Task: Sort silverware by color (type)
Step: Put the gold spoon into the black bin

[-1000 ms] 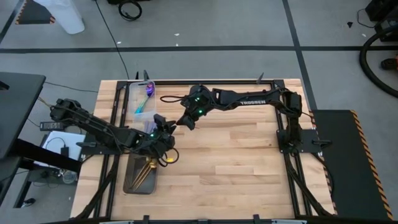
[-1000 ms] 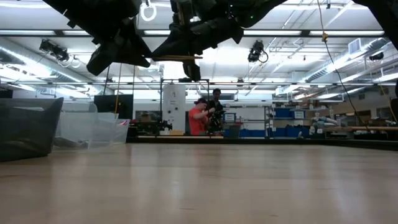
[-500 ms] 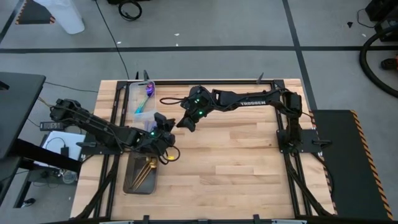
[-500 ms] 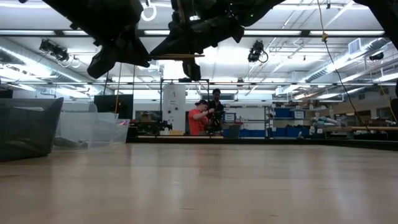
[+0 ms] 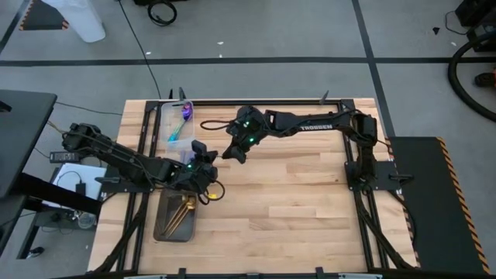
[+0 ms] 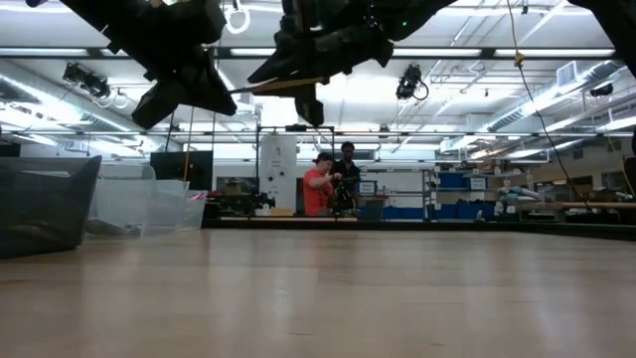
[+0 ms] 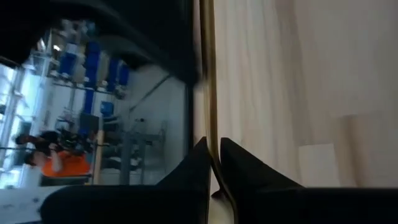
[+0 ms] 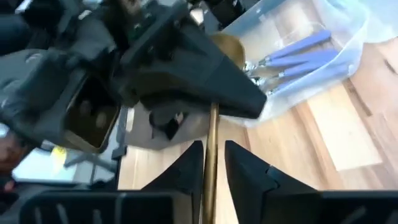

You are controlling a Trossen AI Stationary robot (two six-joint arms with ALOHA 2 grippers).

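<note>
A gold spoon (image 6: 288, 87) hangs high above the table between my two grippers, nearly level. My left gripper (image 5: 208, 160) is shut on it at the bowl end. My right gripper (image 5: 231, 153) is slightly open, with a finger on each side of the spoon's handle (image 8: 212, 149); I cannot tell whether they touch it. Silver utensils with purple handles (image 8: 298, 53) lie in the clear bin (image 5: 180, 124). More gold spoons rest in the dark grey tray (image 5: 177, 215). My left gripper pinches the gold spoon between its two fingers (image 8: 205, 87), just below the bowl (image 8: 227, 46). It comes level from the table's left side, its fingers lying along the spoon. The handle (image 7: 209, 93) runs on past the fingertips, lifted clear of the table.
The bin stands at the table's far left and the tray at its near left, below my left arm. Bare wooden tabletop (image 5: 294, 194) spreads to the right. People (image 6: 328, 189) stand far off in the room behind.
My left gripper has closed on the spoon's bowl end and shifted slightly. The spoon has tipped a little off level, with the end at my right gripper now the higher one. Both arms have otherwise stayed in place.
</note>
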